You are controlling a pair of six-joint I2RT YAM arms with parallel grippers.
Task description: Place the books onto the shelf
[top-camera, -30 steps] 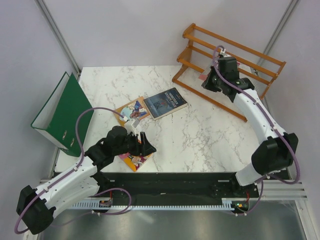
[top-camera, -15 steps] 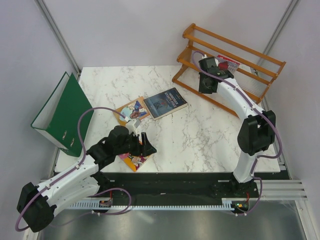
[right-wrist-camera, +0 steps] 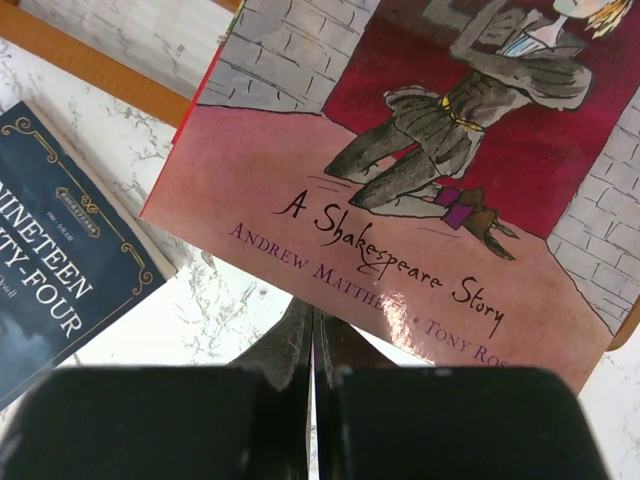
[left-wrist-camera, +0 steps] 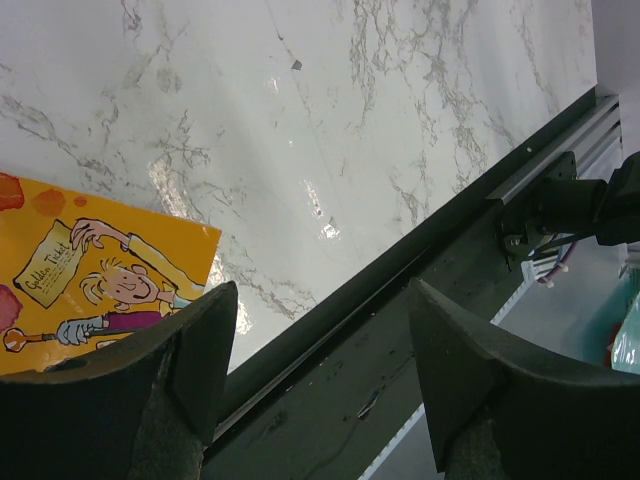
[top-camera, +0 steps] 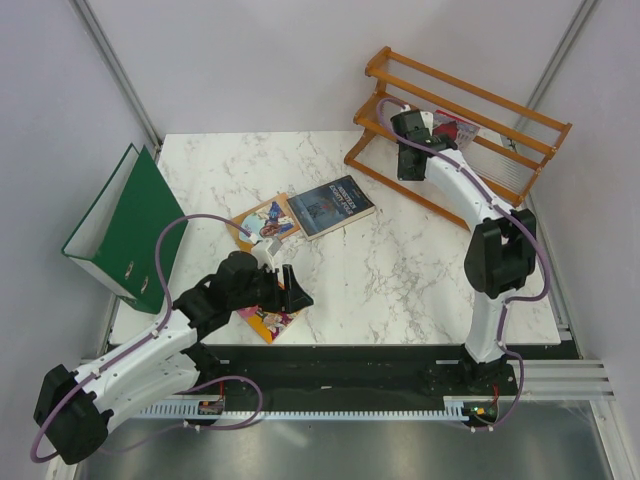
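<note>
Three books lie on the table point(top-camera: 400, 270): the tan book point(top-camera: 265, 222), the dark blue book point(top-camera: 332, 207), and the purple-and-yellow book point(top-camera: 268, 320) at the near left. The left gripper point(left-wrist-camera: 320, 370) hangs spread open over that last one's corner, probably lined up to grasp it. Far right, the right gripper point(right-wrist-camera: 312, 350), pinched shut on nothing, points at the pink book point(right-wrist-camera: 400, 200) resting on the shelf point(top-camera: 480, 95). From above, the arm hides most of it; a fifth book cannot be made out.

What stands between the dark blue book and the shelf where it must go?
Nothing lies on the table between the dark blue book and the shelf. Only the right gripper, shut, hangs at the shelf's front rail, near that path.
</note>
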